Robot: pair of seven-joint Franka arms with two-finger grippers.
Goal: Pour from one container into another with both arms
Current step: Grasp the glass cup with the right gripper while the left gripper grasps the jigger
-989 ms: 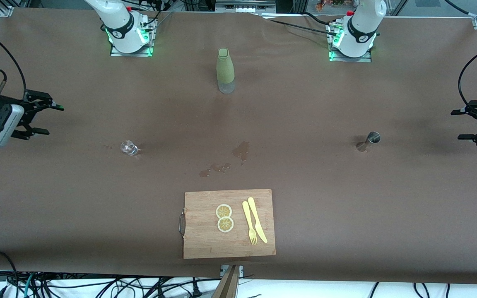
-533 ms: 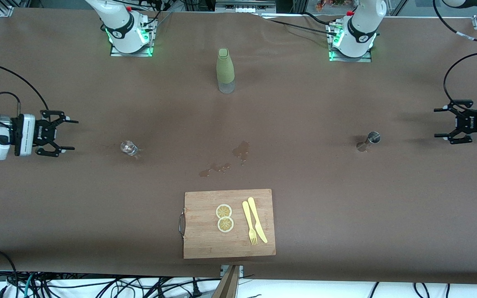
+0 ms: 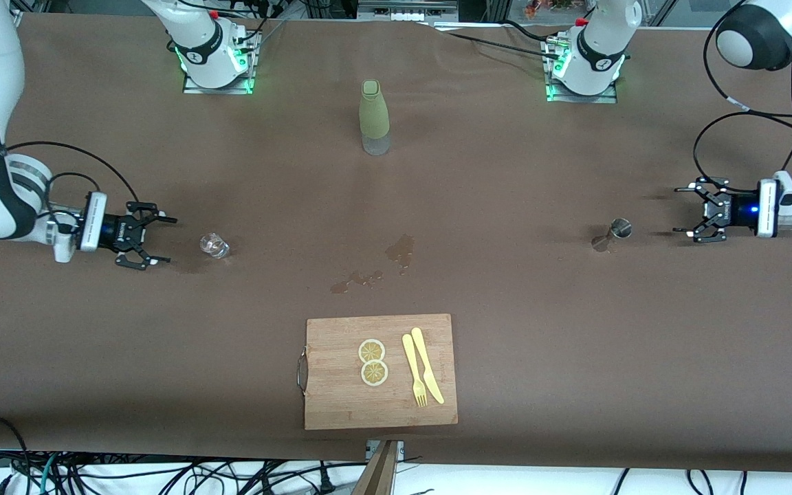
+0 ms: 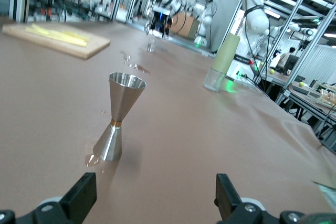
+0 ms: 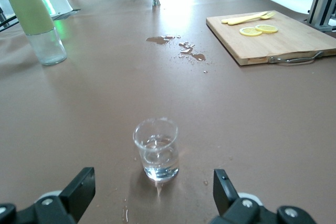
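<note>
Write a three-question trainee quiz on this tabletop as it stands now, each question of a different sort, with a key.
1. True or false: the right hand is shut on the small glass.
2. Which thing does the left hand face? A) green bottle B) metal jigger C) cutting board
3. Fill in: the yellow fork and knife lie beside two ____ slices on the board.

Key: 1. False; it is open, short of the glass. 2. B. 3. Lemon.
</note>
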